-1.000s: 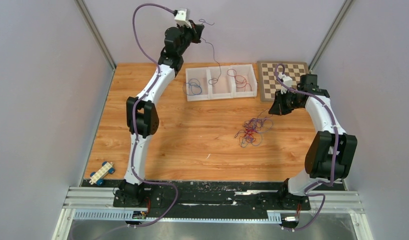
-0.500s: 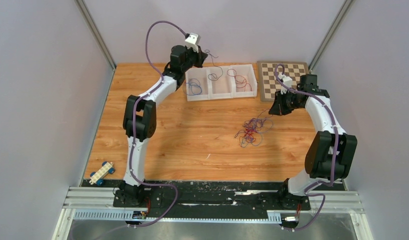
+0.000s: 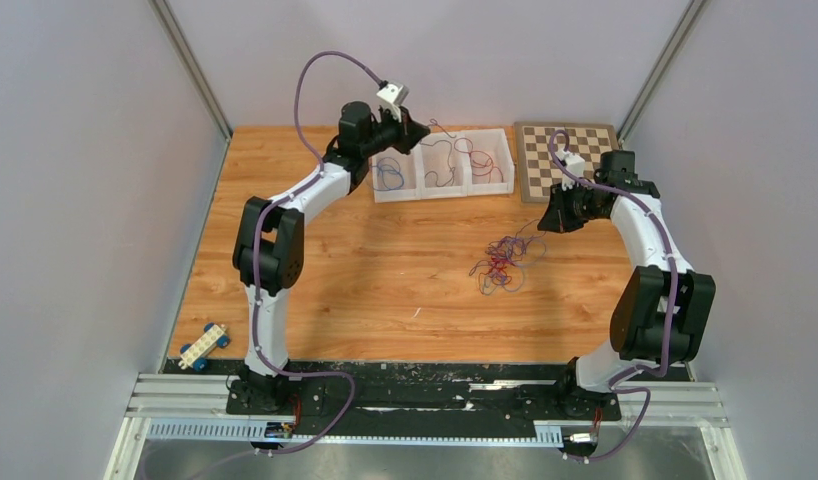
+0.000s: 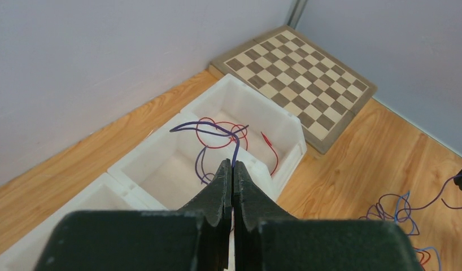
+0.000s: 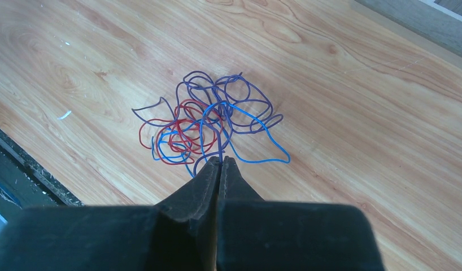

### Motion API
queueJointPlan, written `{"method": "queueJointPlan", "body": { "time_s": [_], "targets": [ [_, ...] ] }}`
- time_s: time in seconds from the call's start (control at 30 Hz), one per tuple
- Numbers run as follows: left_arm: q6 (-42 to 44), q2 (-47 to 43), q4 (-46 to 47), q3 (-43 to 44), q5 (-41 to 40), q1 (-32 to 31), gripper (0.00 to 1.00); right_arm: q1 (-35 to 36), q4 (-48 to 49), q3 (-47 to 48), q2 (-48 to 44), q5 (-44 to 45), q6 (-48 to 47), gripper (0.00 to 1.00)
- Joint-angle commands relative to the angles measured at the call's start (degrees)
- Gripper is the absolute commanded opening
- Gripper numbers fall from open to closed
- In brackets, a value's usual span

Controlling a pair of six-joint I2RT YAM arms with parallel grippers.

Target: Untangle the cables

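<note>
The cables are thin blue, red and dark purple strands. My left gripper (image 3: 417,130) (image 4: 232,162) hangs over a white three-compartment bin (image 3: 442,190) (image 4: 266,107), shut on a purple cable (image 4: 238,144) that loops above the middle compartment, its lower end hanging inside. A red cable (image 4: 217,133) lies in the right-hand compartment and a blue one (image 3: 388,176) in the left. A tangle of cables (image 3: 500,262) (image 5: 212,121) lies on the table. My right gripper (image 3: 543,222) (image 5: 220,160) is above its back right side, shut on a purple strand (image 5: 222,148) leading out of it.
A chessboard (image 3: 565,155) (image 4: 296,79) lies at the back right, touching the bin's end. A small toy car (image 3: 205,346) sits at the front left. Grey walls close in the table on three sides.
My left arm has come down from high by the back wall and moved right over the bin, lowering the purple cable into the middle compartment. The right arm and the tangle have stayed put.
</note>
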Motion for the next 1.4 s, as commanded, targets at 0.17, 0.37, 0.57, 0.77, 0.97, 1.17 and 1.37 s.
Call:
{"method": "queueJointPlan", "body": {
  "time_s": [0.17,0.37,0.57,0.77,0.97,1.17,1.37],
  "targets": [
    [-0.81,5.51,-16.88,11.03,-0.87,-0.75,0.0,0.18,0.76,0.18,-1.32,-0.41,0.04,0.0],
    [-1.56,11.76,-20.4,17.1,-2.67,-1.02,0.0,0.24,0.46,-0.34,-1.13,-0.17,0.08,0.0],
    [1.66,18.72,-27.95,25.77,-2.24,-2.38,0.0,0.2,0.11,-0.25,-0.33,-0.13,-0.27,0.0],
    [2.4,17.74,-29.74,27.21,-1.2,-2.86,0.38,0.26,0.05,0.35,0.07,-2.07,-0.43,0.0],
    [6.76,6.87,-32.31,26.51,-0.98,-2.7,0.76,0.24,-0.06,1.8,-0.88,-7.22,-0.78,0.0],
    [13.45,-8.75,-35.72,10.64,9.44,-1.33,0.87,2.0,-0.01,2.44,-4.1,-11.48,-0.39,0.0],
    [14.24,-18.87,-32.66,-10.48,24.19,-4.06,0.83,2.47,0.16,-1.0,-6.22,-7.87,-1.11,0.0]
  ]
}}
